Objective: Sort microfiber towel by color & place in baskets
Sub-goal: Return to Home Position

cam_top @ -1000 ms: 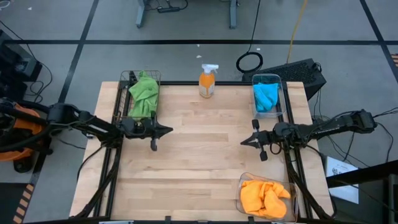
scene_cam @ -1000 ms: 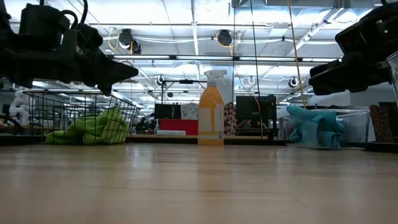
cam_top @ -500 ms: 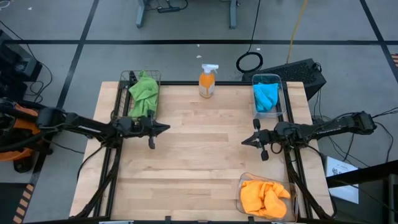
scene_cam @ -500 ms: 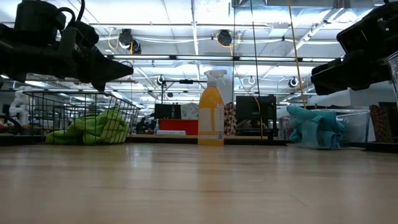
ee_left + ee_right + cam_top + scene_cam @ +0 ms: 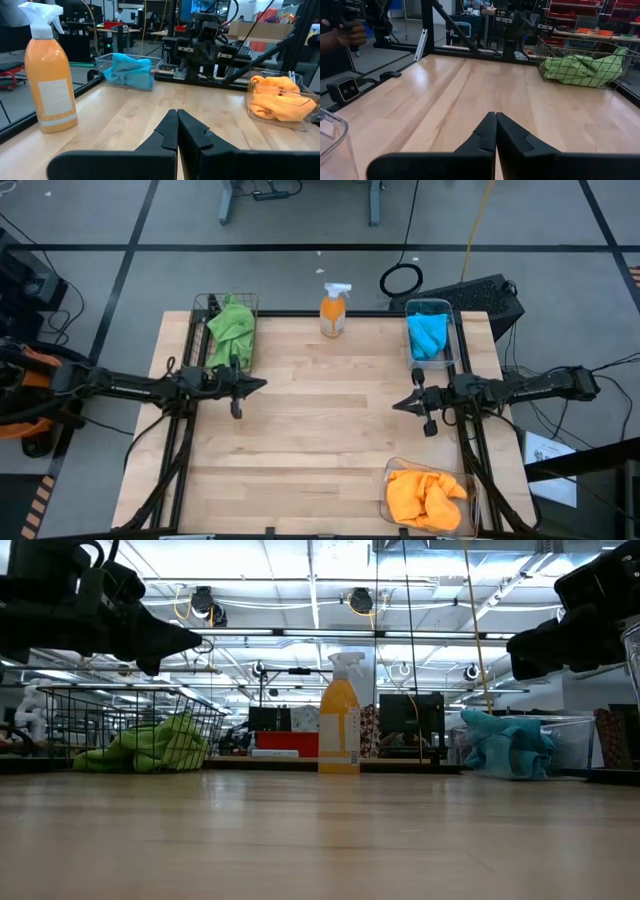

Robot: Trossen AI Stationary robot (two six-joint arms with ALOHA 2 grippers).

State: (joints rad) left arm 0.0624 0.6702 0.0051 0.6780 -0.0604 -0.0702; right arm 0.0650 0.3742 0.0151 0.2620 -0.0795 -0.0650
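Green towels [image 5: 231,328] fill the black wire basket [image 5: 205,305] at the table's far left. Blue towels [image 5: 428,335] lie in a clear basket [image 5: 452,332] at the far right. Orange towels [image 5: 425,497] sit in a clear basket [image 5: 387,476] at the near right. My left gripper [image 5: 262,384] hangs shut above the table's left side, pointing right, just near of the wire basket. My right gripper [image 5: 395,406] hangs shut above the right side, pointing left. Both hold nothing, as the wrist views show for the left gripper [image 5: 176,116] and the right gripper [image 5: 495,118].
An orange spray bottle [image 5: 334,309] with a white trigger stands at the far edge's middle. The middle of the wooden table [image 5: 320,430] lies bare between the two grippers. A person's hand [image 5: 350,31] shows beyond the table in the right wrist view.
My left gripper has drawn back toward the table's left edge and risen a little, staying shut and level. My right gripper has drawn back slightly toward the right edge, also shut. No towel has moved.
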